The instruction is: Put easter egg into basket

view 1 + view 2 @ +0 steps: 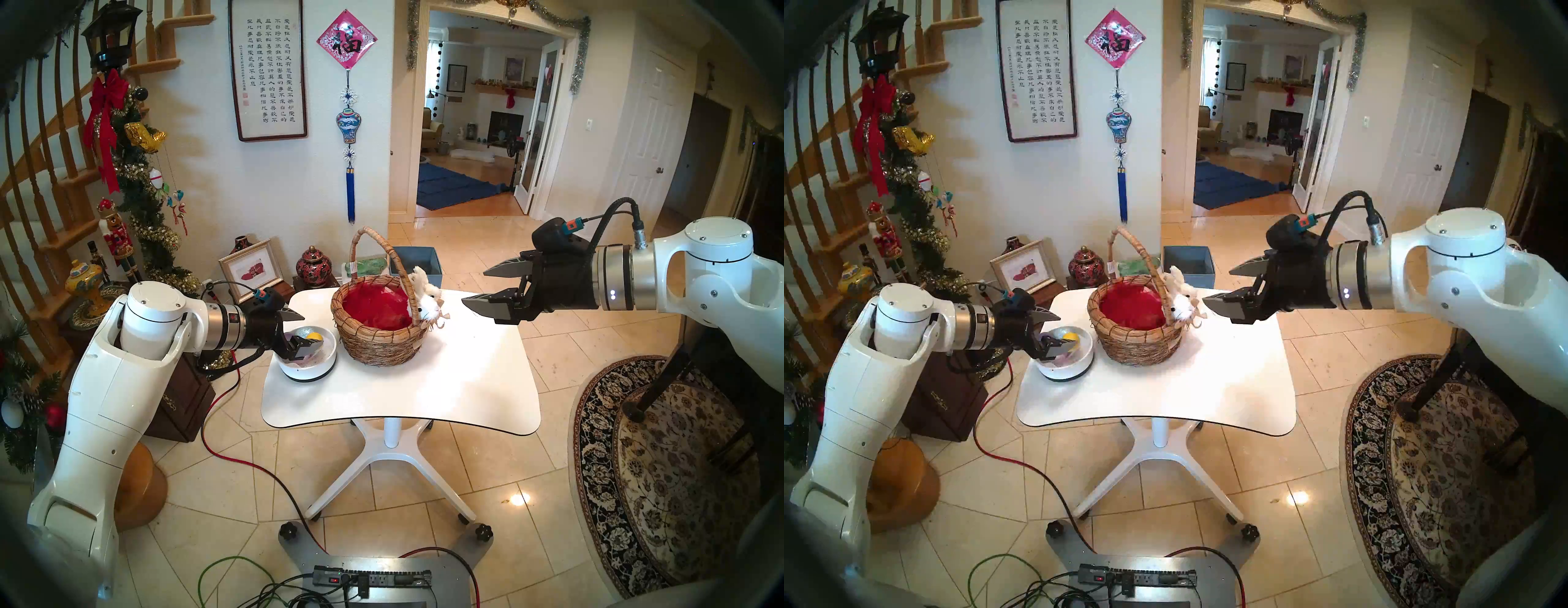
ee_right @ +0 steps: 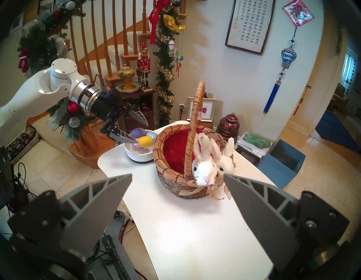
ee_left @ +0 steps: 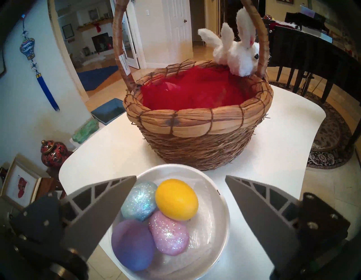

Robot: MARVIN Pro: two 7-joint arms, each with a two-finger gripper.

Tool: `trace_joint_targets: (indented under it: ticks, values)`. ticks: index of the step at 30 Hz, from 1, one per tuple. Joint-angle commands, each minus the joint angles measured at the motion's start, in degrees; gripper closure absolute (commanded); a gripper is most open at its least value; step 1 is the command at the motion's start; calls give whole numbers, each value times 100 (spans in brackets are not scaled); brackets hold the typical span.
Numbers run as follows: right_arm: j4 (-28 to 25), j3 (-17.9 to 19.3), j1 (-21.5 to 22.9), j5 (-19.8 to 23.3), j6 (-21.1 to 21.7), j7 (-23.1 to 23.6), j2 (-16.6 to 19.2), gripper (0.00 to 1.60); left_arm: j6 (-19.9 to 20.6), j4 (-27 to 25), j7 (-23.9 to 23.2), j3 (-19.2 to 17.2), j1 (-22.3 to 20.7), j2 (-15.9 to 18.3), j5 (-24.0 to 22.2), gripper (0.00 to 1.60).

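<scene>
Four eggs lie in a white bowl [image 1: 312, 369] at the bench's [image 1: 403, 390] far left in the head views, only the yellow egg [image 1: 315, 337] clearly seen. The left gripper [image 1: 302, 331] hangs over the bowl, spread wide and empty. Right of the bowl stands the basket [image 1: 379, 346]; the right gripper [image 1: 477, 288] hovers to its right, gaping, holding nothing.

Left wrist view: a yellow egg [image 3: 176, 199], a blue glitter egg [image 3: 139, 201], a pink glitter egg [image 3: 169, 235] and a purple egg [image 3: 131, 247] cluster together between the parted fingers [image 3: 101, 211].

Right wrist view: two plush bunnies [image 2: 205, 168] sit on the basket's near rim.
</scene>
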Motion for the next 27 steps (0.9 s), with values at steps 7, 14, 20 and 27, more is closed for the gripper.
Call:
trace_joint_targets:
  ticks: [7, 14, 20, 27]
  values:
    - [4, 204, -93, -13, -30, 15, 8, 0, -93, 174, -36, 86, -186, -17, -10, 0]
    - [1, 255, -145, -13, -33, 14, 9, 0, -197, 287, 12, 172, -235, -20, 39, 0]
    - [-1, 289, -180, -13, -35, 14, 9, 0, -271, 378, 100, 223, -296, -40, 101, 0]
    - [-4, 326, -218, -14, -37, 14, 9, 0, -368, 424, 142, 275, -304, -54, 172, 0]
